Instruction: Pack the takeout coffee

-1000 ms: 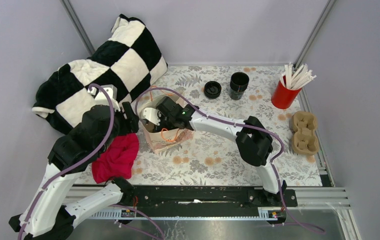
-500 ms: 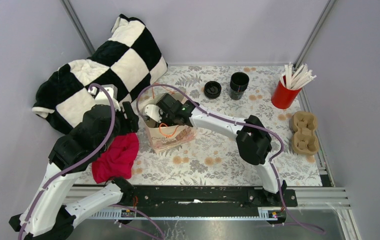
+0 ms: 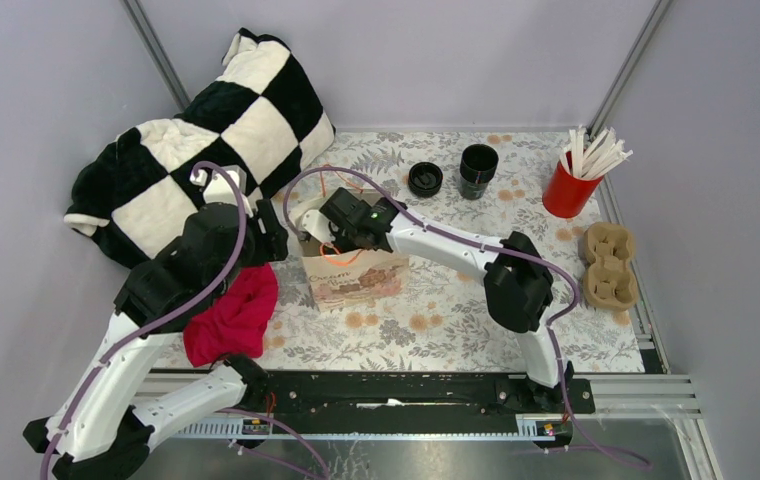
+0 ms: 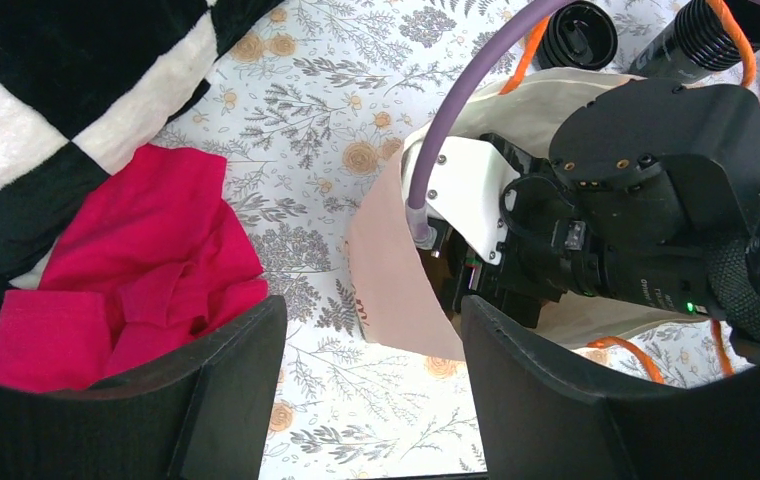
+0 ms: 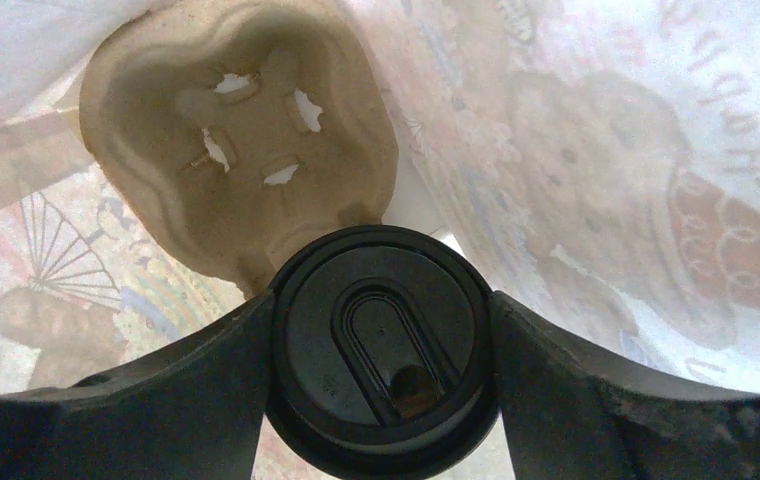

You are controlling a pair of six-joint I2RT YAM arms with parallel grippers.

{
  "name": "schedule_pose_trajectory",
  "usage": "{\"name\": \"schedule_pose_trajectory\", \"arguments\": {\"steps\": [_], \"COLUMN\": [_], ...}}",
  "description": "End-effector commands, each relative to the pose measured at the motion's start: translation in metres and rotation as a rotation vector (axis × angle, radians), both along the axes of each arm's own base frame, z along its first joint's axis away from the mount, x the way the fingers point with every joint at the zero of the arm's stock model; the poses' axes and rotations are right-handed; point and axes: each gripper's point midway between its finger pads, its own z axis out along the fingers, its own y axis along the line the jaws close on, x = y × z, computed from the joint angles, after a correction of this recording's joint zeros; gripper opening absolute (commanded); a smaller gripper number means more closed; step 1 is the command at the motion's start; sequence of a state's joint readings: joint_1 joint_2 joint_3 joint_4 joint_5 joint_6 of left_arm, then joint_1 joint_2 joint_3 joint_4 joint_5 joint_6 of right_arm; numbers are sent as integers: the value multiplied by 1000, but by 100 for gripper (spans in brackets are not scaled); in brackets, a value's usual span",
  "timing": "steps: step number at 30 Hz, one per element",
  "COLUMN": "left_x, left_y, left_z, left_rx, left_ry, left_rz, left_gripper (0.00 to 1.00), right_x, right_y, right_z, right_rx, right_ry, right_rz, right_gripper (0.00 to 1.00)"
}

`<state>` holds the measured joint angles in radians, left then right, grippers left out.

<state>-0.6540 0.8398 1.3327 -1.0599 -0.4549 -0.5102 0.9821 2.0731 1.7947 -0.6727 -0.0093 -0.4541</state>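
The takeout coffee (image 5: 384,345), a small black cup with a round black lid, sits between my right gripper's fingers (image 5: 218,400) inside the pale printed paper bag (image 3: 354,277). My right gripper (image 5: 384,340) is opening around it, just in front of a brown cardboard cup carrier (image 5: 241,130) lying in the bag. In the top view the right wrist (image 3: 354,220) reaches down into the bag's mouth and hides the cup. My left gripper (image 4: 366,400) is open and empty, over the mat by the bag's left wall (image 4: 396,290); it also shows in the top view (image 3: 272,235).
A lidless stack of black cups (image 3: 478,170) and a squat stack of black lids (image 3: 425,179) stand at the back. A red cup of straws (image 3: 569,188) and cardboard carriers (image 3: 609,265) are at the right. A checked blanket (image 3: 206,140) and red cloth (image 3: 231,315) lie left.
The bag has come more upright and shifted right, its printed side now facing front. My right wrist has moved slightly right over its mouth. My left arm has moved slightly right.
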Motion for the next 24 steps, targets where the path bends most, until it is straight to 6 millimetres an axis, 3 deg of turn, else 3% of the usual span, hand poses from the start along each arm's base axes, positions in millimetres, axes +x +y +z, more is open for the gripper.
{"name": "schedule_pose_trajectory", "arguments": {"steps": [1, 3, 4, 11, 18, 24], "left_x": [6, 7, 7, 11, 12, 13], "left_y": [-11, -13, -15, -23, -24, -21], "left_z": [9, 8, 7, 6, 17, 19], "left_rx": [-61, -65, -68, -77, -103, -94], "left_ry": [-22, -15, -12, -5, -51, -61], "left_rz": [-4, -12, -17, -37, -46, -30], "left_gripper": [69, 69, 69, 69, 66, 64], "right_x": [-14, -14, -14, -11, -11, -16], "right_y": [-29, -29, -28, -24, -20, -19], "right_z": [9, 19, 25, 70, 99, 146], "right_rx": [-56, -37, -25, 75, 171, 278], "right_ry": [49, 39, 35, -8, -24, -22], "right_rz": [-81, -93, -96, -155, -202, -262], "right_gripper": [82, 98, 99, 100, 100, 100]}}
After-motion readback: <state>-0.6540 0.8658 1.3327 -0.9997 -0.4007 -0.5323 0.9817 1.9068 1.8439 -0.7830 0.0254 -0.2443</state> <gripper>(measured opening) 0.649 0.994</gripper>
